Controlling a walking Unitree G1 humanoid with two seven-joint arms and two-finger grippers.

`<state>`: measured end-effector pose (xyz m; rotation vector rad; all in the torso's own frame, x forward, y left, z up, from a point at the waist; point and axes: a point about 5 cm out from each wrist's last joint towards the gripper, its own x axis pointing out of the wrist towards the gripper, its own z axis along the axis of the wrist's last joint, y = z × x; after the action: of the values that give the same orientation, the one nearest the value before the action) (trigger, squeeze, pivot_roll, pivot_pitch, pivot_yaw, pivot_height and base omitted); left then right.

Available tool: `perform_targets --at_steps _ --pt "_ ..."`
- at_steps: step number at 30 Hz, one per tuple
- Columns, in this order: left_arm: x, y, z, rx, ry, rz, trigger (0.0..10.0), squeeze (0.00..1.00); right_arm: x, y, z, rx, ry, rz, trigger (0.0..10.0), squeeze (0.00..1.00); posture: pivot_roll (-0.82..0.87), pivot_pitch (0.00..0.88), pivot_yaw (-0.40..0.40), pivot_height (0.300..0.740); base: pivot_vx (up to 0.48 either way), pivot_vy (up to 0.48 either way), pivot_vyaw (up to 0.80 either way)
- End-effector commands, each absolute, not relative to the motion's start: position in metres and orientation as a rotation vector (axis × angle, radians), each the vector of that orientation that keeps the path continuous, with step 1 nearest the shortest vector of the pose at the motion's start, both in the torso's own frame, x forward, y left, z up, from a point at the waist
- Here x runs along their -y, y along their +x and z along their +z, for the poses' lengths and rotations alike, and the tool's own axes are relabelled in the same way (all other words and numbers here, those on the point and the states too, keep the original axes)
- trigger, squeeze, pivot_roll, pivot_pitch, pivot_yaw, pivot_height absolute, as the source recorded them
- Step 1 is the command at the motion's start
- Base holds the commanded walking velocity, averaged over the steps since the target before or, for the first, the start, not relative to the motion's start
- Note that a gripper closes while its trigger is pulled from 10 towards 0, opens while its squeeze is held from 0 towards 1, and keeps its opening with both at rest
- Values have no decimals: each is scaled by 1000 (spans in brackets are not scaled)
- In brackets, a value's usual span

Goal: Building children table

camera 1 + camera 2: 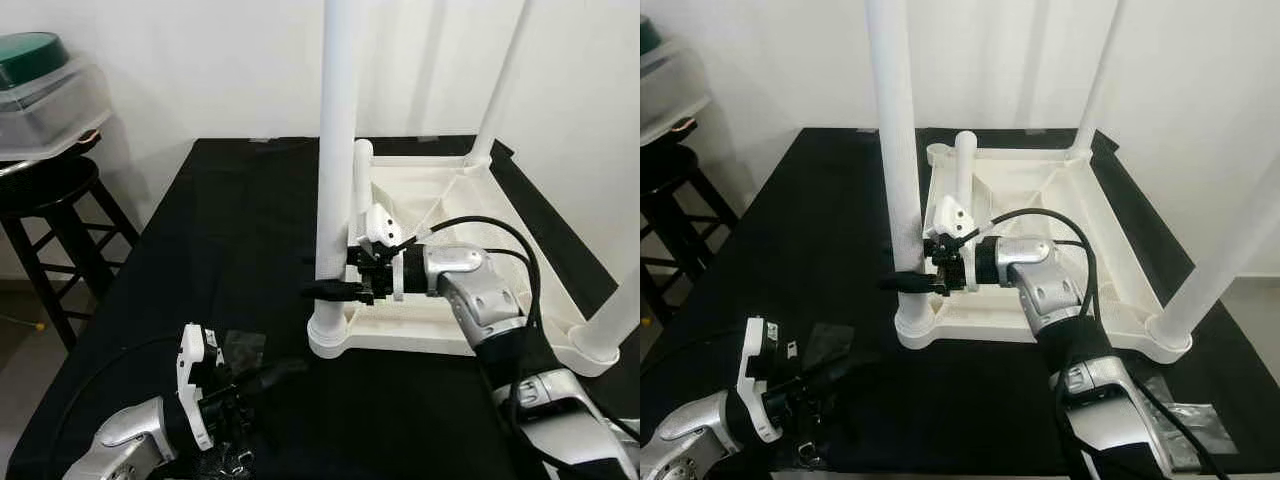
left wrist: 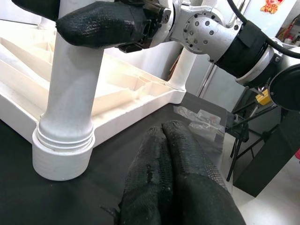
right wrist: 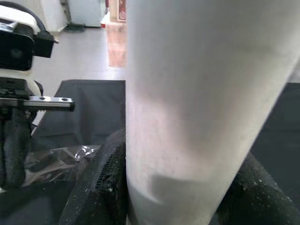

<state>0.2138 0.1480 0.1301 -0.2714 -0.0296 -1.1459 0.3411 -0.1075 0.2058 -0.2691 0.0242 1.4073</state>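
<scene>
A white children's table [image 1: 430, 335] lies upside down on a black cloth. Its near-left leg [image 1: 336, 150] stands upright in the corner socket [image 2: 63, 157]. My right gripper [image 1: 318, 277] is shut on this leg just above the socket, and the leg [image 3: 201, 108] sits between its black fingers [image 3: 103, 187]. Two more legs stand upright at the far right [image 1: 505, 80] and near right [image 1: 620, 320]. Another white leg [image 1: 964, 165] lies loose inside the underside near the far-left corner. My left gripper [image 1: 275, 375] hangs above the cloth, front left of the socket, fingers [image 2: 173, 178] shut on nothing.
A black stool [image 1: 50, 190] stands left of the work surface, with a clear lidded container [image 1: 40, 90] on it. A crumpled clear plastic bag [image 1: 240, 345] lies on the cloth by my left gripper. A white wall runs close behind.
</scene>
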Motion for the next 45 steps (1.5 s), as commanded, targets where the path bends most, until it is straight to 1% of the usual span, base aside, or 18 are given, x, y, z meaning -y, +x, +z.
perform_targets --at_steps 1,8,12,13,14,16,18,26,27,29,30,31,36,37,38,40,41,45 --pt "-147 212 129 20 -271 -1150 10000 0 104 337 205 12 -295 1455 0 0 9 46 -1 740 0 0 0" --pt "-148 212 130 20 -273 -1150 10000 0 107 334 199 26 -261 1390 0 0 3 50 1 740 0 0 0" --pt "-149 212 130 22 -274 -1149 10000 0 100 329 184 20 -203 1168 0 0 -5 61 -6 740 0 0 0" --pt "-151 212 131 22 -274 -1149 10000 0 91 328 167 -12 -128 843 0 0 -21 70 4 740 0 0 0" --pt "-151 212 131 22 -274 -1149 10000 0 91 328 167 -12 -128 843 0 0 -21 70 4 740 0 0 0" --pt "-154 212 131 18 -273 -1153 10000 0 72 305 152 1 -259 696 0 0 -28 71 27 740 0 0 0" --pt "-155 213 131 15 -272 -1155 10000 0 69 301 155 34 -298 674 0 0 -28 71 27 740 0 0 0" --pt "-154 215 130 21 -269 -1145 10000 0 62 304 147 -45 -206 788 0 0 -21 57 11 740 0 0 0" --pt "-154 214 130 22 -270 -1142 10000 0 61 304 149 -33 -193 775 4863 0 -17 53 11 740 0 0 0" --pt "-154 214 130 23 -270 -1140 10000 0 61 303 151 -24 -184 763 4863 0 -17 53 11 740 0 0 0" --pt "-154 214 130 21 -269 -1143 10000 0 60 303 156 8 -177 785 10000 463 -16 54 14 740 0 0 0" --pt "-154 215 130 20 -269 -1145 10000 0 57 302 161 25 -160 806 10000 1000 -17 53 14 740 0 0 0" --pt "-152 216 130 21 -270 -1150 10000 0 56 300 185 104 -111 1052 10000 1000 -16 53 10 740 0 0 0" --pt "-151 216 131 22 -271 -1150 10000 0 61 303 191 121 -140 1120 10000 690 -15 52 7 740 0 0 0" --pt "-151 216 131 23 -272 -1150 10000 0 65 306 195 130 -168 1178 10000 212 -15 52 7 740 0 0 0" --pt "-151 216 131 24 -272 -1149 10000 0 68 308 197 133 -187 1208 10000 212 -15 52 7 740 0 0 0" --pt "-151 215 131 24 -272 -1149 10000 0 73 311 199 123 -220 1275 10000 0 -6 51 2 740 0 0 0" --pt "-150 214 131 25 -273 -1148 10000 0 84 318 200 82 -249 1388 10000 0 1 52 1 740 0 0 0"
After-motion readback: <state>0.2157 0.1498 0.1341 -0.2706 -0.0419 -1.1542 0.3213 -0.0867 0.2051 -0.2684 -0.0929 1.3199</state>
